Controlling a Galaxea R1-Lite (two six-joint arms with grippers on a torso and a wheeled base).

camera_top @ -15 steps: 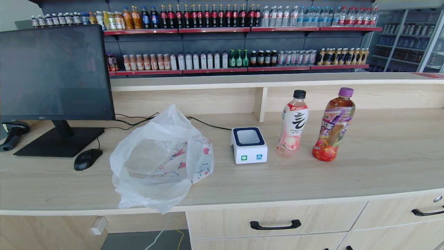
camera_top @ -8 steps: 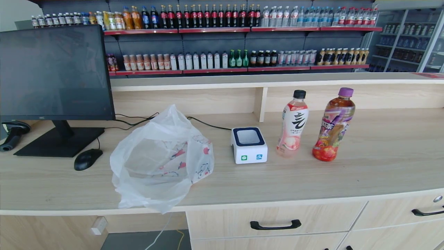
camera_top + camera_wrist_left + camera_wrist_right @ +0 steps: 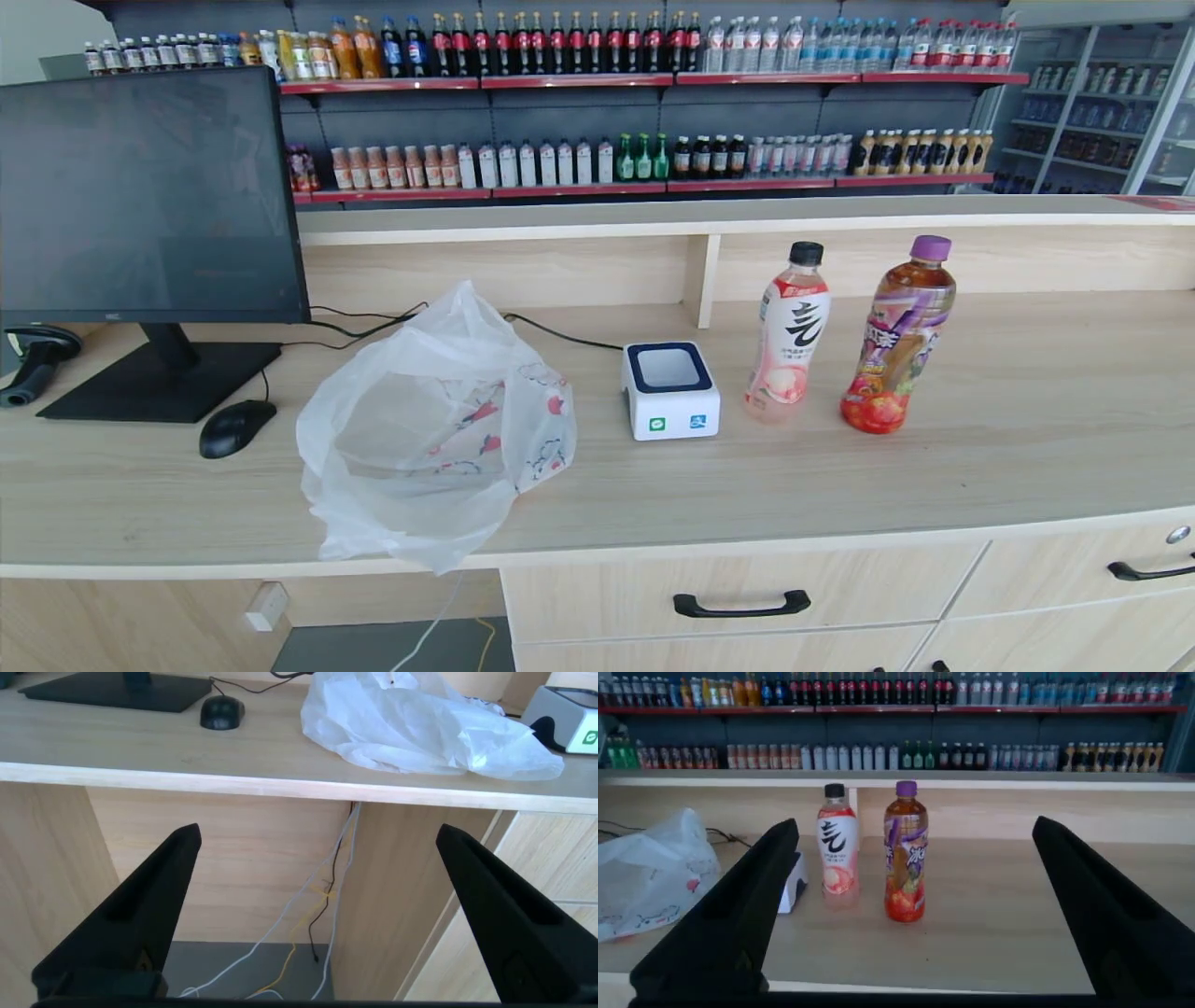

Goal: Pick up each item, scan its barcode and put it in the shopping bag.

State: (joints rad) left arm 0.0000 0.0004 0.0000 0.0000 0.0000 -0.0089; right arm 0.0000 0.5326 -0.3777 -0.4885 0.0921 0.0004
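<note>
on a pale wooden counter (image 3: 1027, 439), from left to right: a dark monitor (image 3: 140, 187), a black mouse (image 3: 235, 427), a thin translucent shopping bag (image 3: 434, 429) slumped near the front edge, a small white barcode scanner (image 3: 669, 390), then two upright drinks, a pink bottle (image 3: 790, 336) with a black cap just beside the scanner and a purple-capped bottle (image 3: 898, 341) near it, not touching. the left gripper (image 3: 318, 833) sits below the counter edge, jaws spread wide and empty; the right gripper (image 3: 915, 826) faces the bottles from well back, jaws also spread and empty. both bottles look full, so probably weighty, stiff and smooth-sided; the labelled mid-body seems the surest place to grasp. the bag looks limp and likely to collapse.
</note>
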